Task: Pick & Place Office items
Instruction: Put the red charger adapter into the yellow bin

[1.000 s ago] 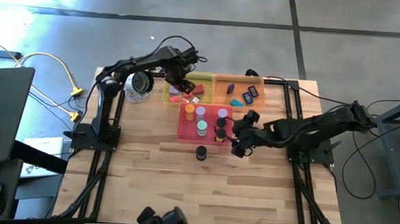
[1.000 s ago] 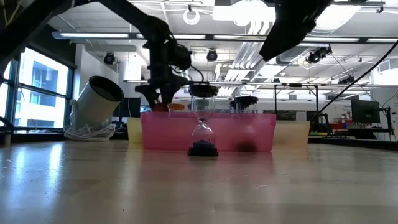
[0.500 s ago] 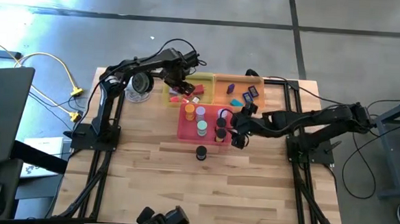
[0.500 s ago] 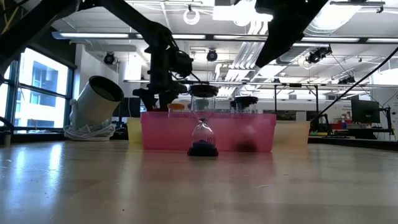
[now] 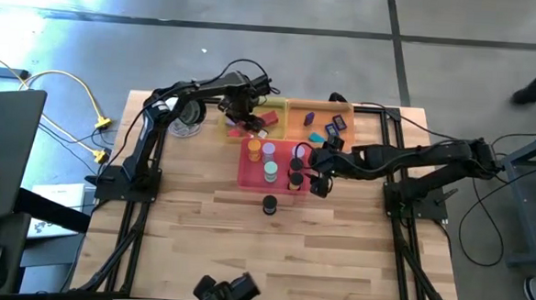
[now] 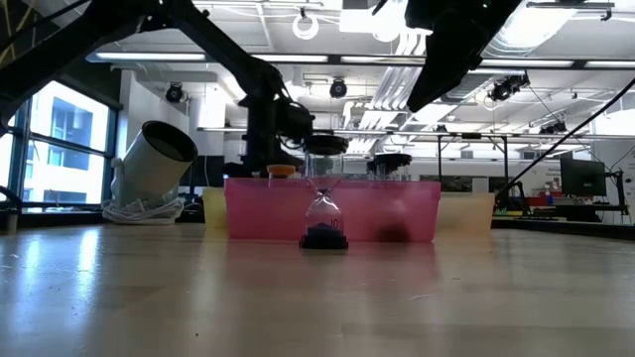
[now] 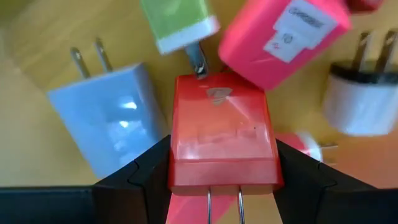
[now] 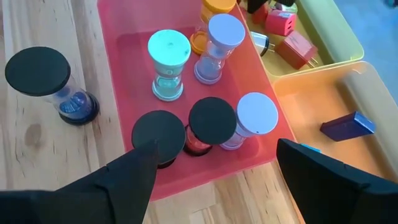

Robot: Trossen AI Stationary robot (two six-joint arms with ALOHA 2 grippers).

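The right gripper (image 5: 319,174), jaws spread wide, has slid beside the pink tray (image 5: 248,175); the left gripper (image 7: 217,163) apparently clamps a red plug (image 7: 222,140) over the yellow tray (image 5: 278,106), risking snagged neighbours.

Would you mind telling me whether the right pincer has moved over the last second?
Yes. In the high view the right pincer has moved a little toward the back along the pink tray and now sits at its right edge, open.
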